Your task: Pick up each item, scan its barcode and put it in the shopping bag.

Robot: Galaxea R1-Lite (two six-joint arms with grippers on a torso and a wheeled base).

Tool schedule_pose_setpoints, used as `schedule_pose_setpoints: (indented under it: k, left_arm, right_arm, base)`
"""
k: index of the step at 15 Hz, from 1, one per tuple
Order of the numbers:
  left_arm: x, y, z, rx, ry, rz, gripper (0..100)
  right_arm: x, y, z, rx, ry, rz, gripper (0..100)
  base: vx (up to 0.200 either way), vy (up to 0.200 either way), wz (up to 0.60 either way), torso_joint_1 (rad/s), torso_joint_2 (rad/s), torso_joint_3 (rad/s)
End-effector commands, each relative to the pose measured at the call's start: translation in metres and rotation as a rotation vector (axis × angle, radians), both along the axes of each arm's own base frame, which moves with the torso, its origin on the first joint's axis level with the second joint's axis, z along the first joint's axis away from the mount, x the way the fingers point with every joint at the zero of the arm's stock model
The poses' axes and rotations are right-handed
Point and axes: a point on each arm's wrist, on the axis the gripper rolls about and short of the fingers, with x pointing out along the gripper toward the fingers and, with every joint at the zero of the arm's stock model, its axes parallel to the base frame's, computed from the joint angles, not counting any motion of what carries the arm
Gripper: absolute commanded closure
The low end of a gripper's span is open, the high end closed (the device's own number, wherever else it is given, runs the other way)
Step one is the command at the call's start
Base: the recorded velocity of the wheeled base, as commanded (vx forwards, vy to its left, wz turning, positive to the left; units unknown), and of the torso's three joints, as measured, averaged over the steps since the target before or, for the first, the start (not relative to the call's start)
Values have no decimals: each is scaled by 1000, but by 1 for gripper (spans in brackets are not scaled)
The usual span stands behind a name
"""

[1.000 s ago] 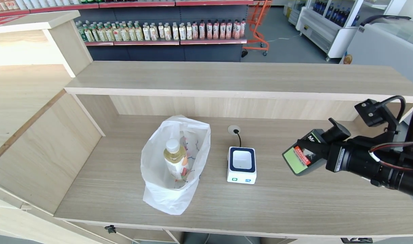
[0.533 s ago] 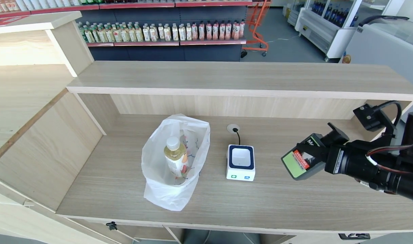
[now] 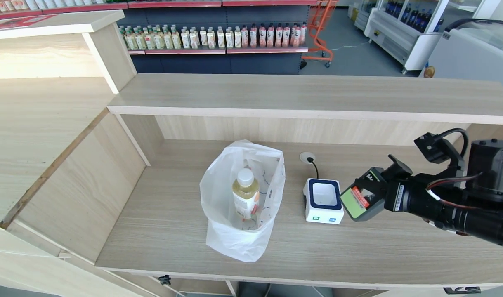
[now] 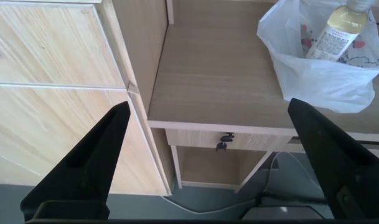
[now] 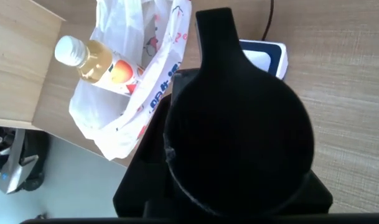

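1. To the right: right gripper (image 3: 380, 186), closed around a small dark box (image 3: 358, 200) with a green and red label, held in the air just beside the scanner (image 3: 322, 200).
2. Scanner: white with a dark blue frame, window facing up, standing on the wooden counter (image 3: 173, 231).
3. On the scanner's other side, near it: white plastic bag (image 3: 222, 235), mouth open, with a bottle (image 3: 246, 198) of pale drink upright inside.
4. Left gripper (image 4: 208, 106): fingers spread wide, nothing between them, in the air just past the counter's front edge, apart from the bag.
5. Step in hand, most likely: carrying the box to the bag. Not over the window; labelled face tilted, not turned down at the glass.
6. Next, probably: bringing the box past the scanner to the bag. Barcode's place on the box impossible to tell. After that, down beside the bottle without tipping it.
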Motion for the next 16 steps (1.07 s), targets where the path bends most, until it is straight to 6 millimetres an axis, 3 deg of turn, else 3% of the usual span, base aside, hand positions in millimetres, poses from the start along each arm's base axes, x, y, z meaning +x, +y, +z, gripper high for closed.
schedule_pose_setpoints:
  k: [1,4,7,11,16]
  left_arm:
    - [0,0,0,0,0,0,0]
    - [0,0,0,0,0,0,0]
    - [0,0,0,0,0,1,0]
    - [0,0,0,0,0,-2,0]
    - [0,0,0,0,0,0,0]
  right_arm:
    - [28,12,-7,-52,-4,29,100]
    - [62,42,-10,-140,-64,117,100]
    - [89,68,-29,-250,-97,196,100]
    - [131,101,-40,-254,-144,230,100]
    - [148,137,-46,-237,-190,286,100]
  base:
    - [0,0,0,0,0,0]
    - [0,0,0,0,0,0]
    - [0,0,0,0,0,0]
    - [0,0,0,0,0,0]
    - [0,0,0,0,0,0]
